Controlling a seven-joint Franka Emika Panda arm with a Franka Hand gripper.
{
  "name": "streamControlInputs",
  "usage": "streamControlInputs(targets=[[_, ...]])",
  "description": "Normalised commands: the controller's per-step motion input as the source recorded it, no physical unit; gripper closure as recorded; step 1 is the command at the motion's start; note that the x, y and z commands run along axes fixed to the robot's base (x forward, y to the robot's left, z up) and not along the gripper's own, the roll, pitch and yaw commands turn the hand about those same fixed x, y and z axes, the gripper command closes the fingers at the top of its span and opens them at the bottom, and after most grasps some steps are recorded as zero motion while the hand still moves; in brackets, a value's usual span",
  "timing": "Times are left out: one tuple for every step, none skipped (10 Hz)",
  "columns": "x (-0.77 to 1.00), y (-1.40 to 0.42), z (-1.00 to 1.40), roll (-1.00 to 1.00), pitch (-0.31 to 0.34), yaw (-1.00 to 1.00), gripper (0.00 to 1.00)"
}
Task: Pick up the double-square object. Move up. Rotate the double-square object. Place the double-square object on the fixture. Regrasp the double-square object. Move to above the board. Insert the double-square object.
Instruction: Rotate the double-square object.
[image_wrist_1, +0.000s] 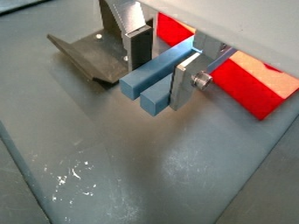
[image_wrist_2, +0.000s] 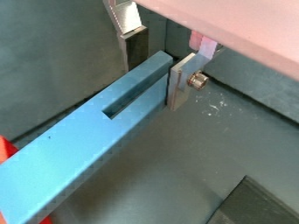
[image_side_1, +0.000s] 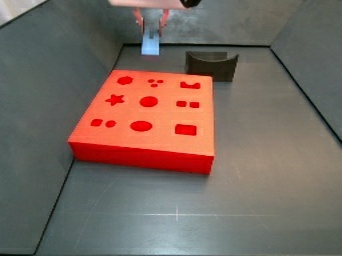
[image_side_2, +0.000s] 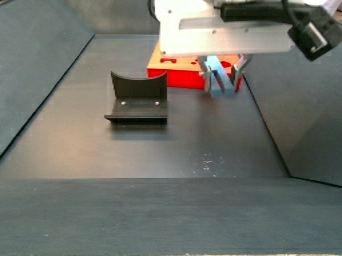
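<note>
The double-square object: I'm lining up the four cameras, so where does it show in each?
Wrist view: double-square object between the gripper fingers.
Wrist view: it fills the frame's middle.
Side view: it hangs behind the board.
Side view: it is before the board.
Shared landmark: the fixture.

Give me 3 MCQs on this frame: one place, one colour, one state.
1. Where is the fixture?
A. on the board
B. on the floor beside the board
C. in the gripper

2. What colour is the peg?
A. grey-blue
B. green
C. yellow

3. What is the gripper doing?
A. open and empty
B. shut on the fixture
C. shut on the peg

Key: 1 B, a side view shows it off the board's far corner. 2 A, both wrist views show it. 3 C, its fingers clamp the peg's sides.
</note>
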Motion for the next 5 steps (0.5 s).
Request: streamControlInputs(targets=[[0.01,0.00,-1.00,0.00,-0.015,0.04,1.00],[0.02,0.00,-1.00,-0.02,-0.020,0.03,1.00],[0.03,0.00,-1.00,-0.03,-0.024,0.03,1.00],[0.04,0.00,-0.94,-0.05,-0.025,0.02,1.00],[0.04,0.00,-0.80,-0.07,-0.023,0.02,1.00]])
